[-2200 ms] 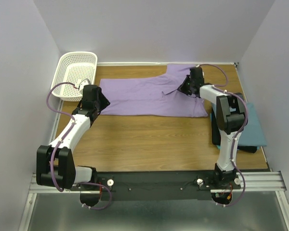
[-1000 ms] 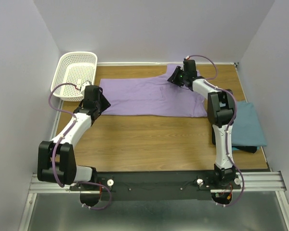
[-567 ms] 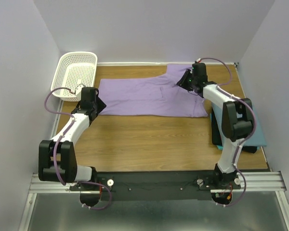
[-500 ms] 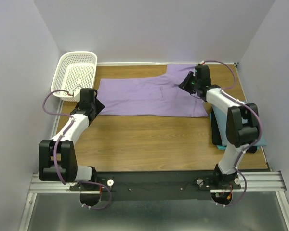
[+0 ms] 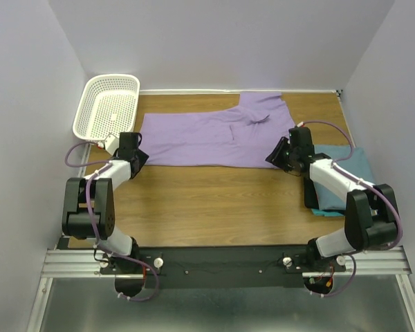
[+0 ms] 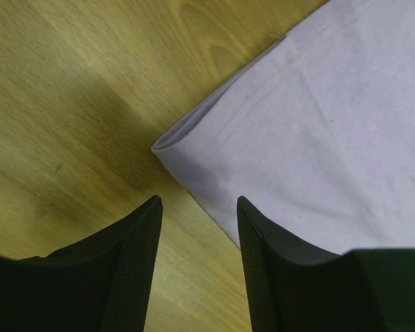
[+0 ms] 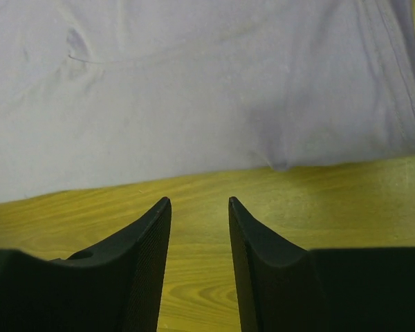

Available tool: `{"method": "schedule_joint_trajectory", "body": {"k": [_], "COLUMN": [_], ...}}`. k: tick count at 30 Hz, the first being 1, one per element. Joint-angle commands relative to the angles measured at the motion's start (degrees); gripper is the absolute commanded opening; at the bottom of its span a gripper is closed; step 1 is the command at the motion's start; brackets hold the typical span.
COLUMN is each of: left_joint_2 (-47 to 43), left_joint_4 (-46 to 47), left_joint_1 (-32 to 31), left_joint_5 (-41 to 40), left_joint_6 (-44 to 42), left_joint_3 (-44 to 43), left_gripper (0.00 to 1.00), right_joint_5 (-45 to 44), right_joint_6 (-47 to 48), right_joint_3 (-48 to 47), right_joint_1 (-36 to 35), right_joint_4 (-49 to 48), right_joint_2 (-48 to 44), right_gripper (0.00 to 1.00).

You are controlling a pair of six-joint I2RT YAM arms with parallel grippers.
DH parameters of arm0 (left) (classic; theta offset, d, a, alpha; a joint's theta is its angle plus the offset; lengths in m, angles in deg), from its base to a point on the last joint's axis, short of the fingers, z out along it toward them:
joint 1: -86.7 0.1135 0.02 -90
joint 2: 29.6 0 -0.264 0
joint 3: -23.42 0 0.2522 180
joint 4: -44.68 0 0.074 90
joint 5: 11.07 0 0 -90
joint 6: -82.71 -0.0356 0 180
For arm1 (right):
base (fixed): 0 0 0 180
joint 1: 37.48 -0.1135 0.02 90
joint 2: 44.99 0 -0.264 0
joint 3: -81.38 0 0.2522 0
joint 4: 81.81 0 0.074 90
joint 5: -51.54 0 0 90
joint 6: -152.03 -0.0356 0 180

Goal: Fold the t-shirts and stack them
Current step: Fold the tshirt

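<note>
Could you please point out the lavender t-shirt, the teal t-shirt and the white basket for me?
lavender t-shirt (image 5: 214,138): top external view, middle of its spread body.
teal t-shirt (image 5: 351,156): top external view, its far right part, clear of the arm.
white basket (image 5: 111,107): top external view, bare mesh floor.

table (image 5: 214,200): wooden top with light brown grain, walled in at left, far and right.
lavender t-shirt (image 5: 207,138): spread flat over the far half, running left to right; one sleeve reaches toward the far edge, right of centre.
teal t-shirt (image 5: 349,158): a flat rectangle at the right edge, near the lavender one's right end.
basket (image 5: 83,105): white mesh, far left corner.
dark object (image 5: 310,196): black, under the teal t-shirt's left edge; kind unclear.
</note>
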Motion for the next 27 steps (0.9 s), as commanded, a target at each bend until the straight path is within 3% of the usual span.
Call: {"method": "schedule_joint_trajectory", "body": {"k": [1,8,14,21,27], "left_joint_2": [3.78,7.75,9.68,8.63,7.31], "left_joint_4": [2.18,2.35,3.06,3.32,5.08], "left_joint_1": [0.42,0.6,0.69,0.6,0.69], "left_joint_5": [-4.02,-5.52,-5.52,-6.22,-5.78], "left_joint_6": [2.66,3.54,3.01,1.87,0.73], "left_joint_3": [-1.25,-2.84,-3.81,-3.37,-1.97], "left_gripper": [0.55,0.54,0.45,0.27,0.02], "right_joint_5": [-2.3,-6.69,-8.63,-10.83,-14.16], "right_joint_6": [-0.96,-1.4,-1.48,-2.63,-4.03], "right_joint_3": [1.82,2.0,1.74,1.74,3.14], "right_joint_1": [0.16,0.6,2.1,3.85,4.38], "right_joint_4": [1.93,2.72,2.81,2.72,2.63], "right_joint_2": [-2.6,-1.72,0.12,2.41,2.59], "right_gripper": [0.47,0.5,0.57,0.59,0.59]}}
